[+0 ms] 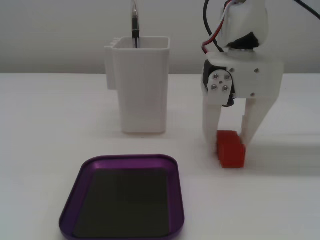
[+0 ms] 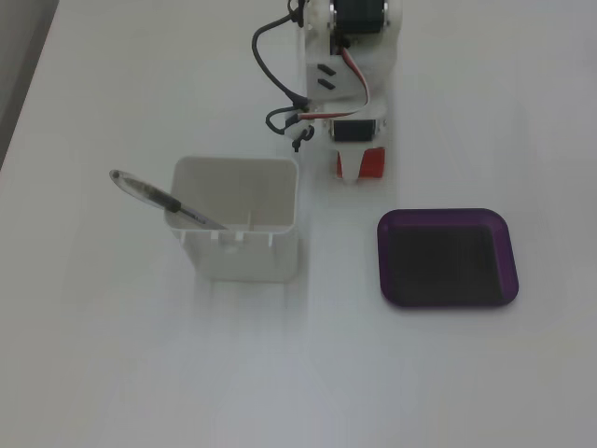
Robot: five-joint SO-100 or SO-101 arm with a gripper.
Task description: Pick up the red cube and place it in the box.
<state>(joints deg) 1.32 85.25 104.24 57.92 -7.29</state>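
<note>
The red cube [image 1: 231, 150] rests on the white table at the right in a fixed view. It also shows in the other fixed view [image 2: 371, 163], just below the arm. My gripper [image 1: 230, 142] points straight down over it, with one white finger [image 1: 211, 125] against its left side and the other against its right side. The jaws look closed onto the cube, which still touches the table. The box, a shallow purple tray [image 1: 125, 159] with a dark bottom, lies empty at the front left. In the other fixed view it lies right of and below the gripper [image 2: 359, 175], its purple rim [image 2: 448, 214] showing.
A tall white plastic container [image 1: 142, 95] holding a pen [image 1: 134, 25] stands left of the gripper and behind the tray. In the other fixed view the container [image 2: 242, 257] stands left of the tray. Cables [image 2: 270, 84] hang from the arm.
</note>
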